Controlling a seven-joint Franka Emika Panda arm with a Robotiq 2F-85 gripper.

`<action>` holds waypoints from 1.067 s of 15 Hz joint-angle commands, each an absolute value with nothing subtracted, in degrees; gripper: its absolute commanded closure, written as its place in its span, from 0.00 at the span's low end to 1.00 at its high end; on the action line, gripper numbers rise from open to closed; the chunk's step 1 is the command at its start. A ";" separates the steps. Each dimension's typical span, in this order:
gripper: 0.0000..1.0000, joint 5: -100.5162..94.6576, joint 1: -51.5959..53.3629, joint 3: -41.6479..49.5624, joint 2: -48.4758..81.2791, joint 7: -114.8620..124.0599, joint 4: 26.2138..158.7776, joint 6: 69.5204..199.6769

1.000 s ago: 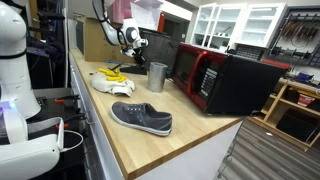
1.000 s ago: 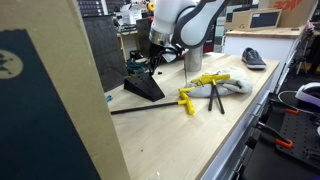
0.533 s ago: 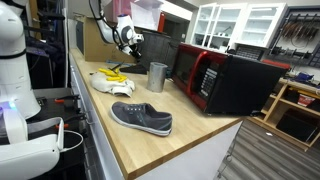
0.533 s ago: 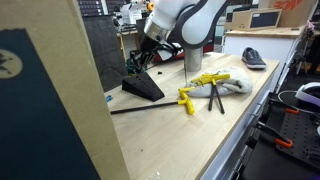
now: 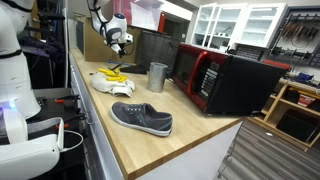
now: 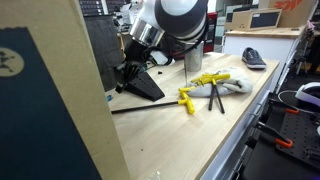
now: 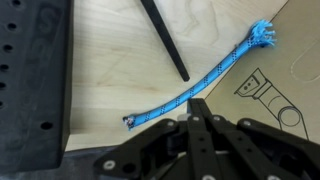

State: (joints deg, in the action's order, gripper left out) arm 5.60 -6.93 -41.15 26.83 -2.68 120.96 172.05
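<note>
Two fingers [image 7: 188, 126] of the tool [image 7: 197, 106] are seen clenched together, with nothing gripped between them. Just beyond their tips, a blue rope [image 7: 222, 66] is laid slantwise on the wooden bench [image 7: 110, 70], its frayed end farthest away. Farther off, a black rod [image 7: 165, 42] is seen lying.

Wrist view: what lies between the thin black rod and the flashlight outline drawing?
A blue braided rope lies slanted between the thin black rod and the flashlight outline drawing, in the wrist view.

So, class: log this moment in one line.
gripper: shut | below: blue rope on table | beside: black rod
</note>
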 commanded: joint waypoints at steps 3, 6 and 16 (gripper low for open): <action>1.00 12.98 -13.28 -43.43 26.03 -8.92 119.10 157.96; 1.00 15.45 -11.05 -39.24 24.16 -9.49 119.11 151.75; 1.00 10.76 5.14 -20.29 18.62 -5.79 120.51 145.92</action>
State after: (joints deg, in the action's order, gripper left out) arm 13.77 0.11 -25.28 21.79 -8.48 119.10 145.18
